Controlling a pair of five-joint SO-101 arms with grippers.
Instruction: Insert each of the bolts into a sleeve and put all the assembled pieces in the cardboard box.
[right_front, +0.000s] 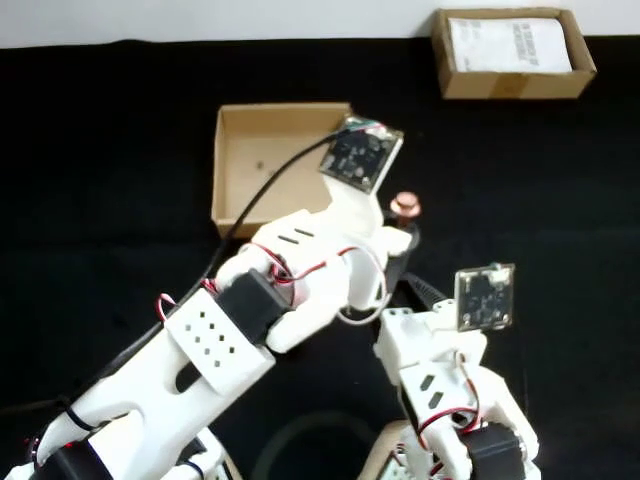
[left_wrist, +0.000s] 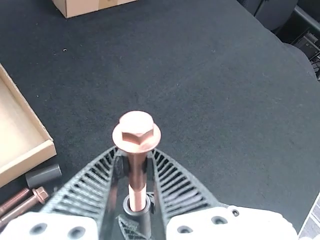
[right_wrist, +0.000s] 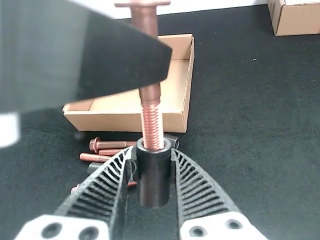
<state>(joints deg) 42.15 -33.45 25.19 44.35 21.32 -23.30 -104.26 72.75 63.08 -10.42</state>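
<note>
**Right claw (right_wrist: 153, 155) gripped a sleeve (right_wrist: 154, 175) with the bolt (right_wrist: 150, 112) only just started**

Closest to the right wrist camera, the ribbed fingers (right_wrist: 107, 187) were clenched on the dark sleeve and held it upright above the counter (right_front: 520, 200). The threaded tip of the copper bolt had entered the sleeve's mouth, but most of the shank stood clear above it. The left claw (left_wrist: 135, 155) was clamped on that shank just under the flanged head. Both pieces were in the air, just beside the open cardboard box (right_front: 270, 165).

The likeliest trouble was binding. If the shank leaned off the sleeve's axis, the threads could catch on the rim, and a downward push would then drive the sleeve through the right claw's grip rather than seat the bolt. Letting go too soon looked equally risky. With so little engaged, the top-heavy bolt could tip out and drop among the loose bolts (right_wrist: 107, 146) and the spare sleeve (left_wrist: 44, 175) lying beside the box. The two claws sat very close, one directly over the other, so further descent could bring their fingers into contact before the head reached the sleeve.
</note>
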